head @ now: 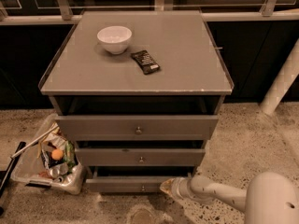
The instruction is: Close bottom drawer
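- At 6 o'clock in the camera view, lowest on the grey cabinet (182,55), is the bottom drawer (121,184). Its thin front stands a little proud of the two fronts above, so I judge it still partly open.
- My gripper (167,186) is at 5 o'clock, down near the floor, touching or just beside the right end of that front. I cannot tell whether it is spread or pressed together.
- A small round knob (142,188) marks the middle of the front.
- I judge the drawer light, rigid and free on its runners. It wants a flat push rather than a grasp, best near the knob so it does not skew.
- At 12 o'clock, on the cabinet top, rest a white bowl (114,38) and a dark packet (145,61), slightly apart.
- At 8 o'clock a clear bin (65,185) of rubbish stands on the floor beside the cabinet.
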Robot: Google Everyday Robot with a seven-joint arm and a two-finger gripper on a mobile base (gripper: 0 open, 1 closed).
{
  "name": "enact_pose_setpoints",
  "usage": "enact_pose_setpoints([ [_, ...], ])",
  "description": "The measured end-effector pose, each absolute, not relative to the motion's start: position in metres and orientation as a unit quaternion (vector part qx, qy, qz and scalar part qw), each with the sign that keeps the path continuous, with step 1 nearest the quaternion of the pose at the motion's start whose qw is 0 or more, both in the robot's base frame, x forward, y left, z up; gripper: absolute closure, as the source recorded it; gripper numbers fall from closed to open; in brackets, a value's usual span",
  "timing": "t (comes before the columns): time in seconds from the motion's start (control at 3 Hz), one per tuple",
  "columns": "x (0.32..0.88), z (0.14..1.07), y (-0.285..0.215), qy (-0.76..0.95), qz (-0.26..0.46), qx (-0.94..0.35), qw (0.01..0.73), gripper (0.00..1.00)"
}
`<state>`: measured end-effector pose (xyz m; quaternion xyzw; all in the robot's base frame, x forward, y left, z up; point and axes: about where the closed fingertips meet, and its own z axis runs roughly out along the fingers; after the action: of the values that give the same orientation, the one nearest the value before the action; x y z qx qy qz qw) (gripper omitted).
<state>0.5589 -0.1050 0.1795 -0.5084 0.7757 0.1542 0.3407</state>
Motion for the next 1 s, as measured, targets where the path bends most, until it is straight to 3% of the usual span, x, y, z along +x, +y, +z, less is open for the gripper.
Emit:
enact_pose_setpoints([
  [1.0, 0.5588, 0.1794, -0.1048, 0.776, 0.154, -0.508, 0.341, 0.0],
])
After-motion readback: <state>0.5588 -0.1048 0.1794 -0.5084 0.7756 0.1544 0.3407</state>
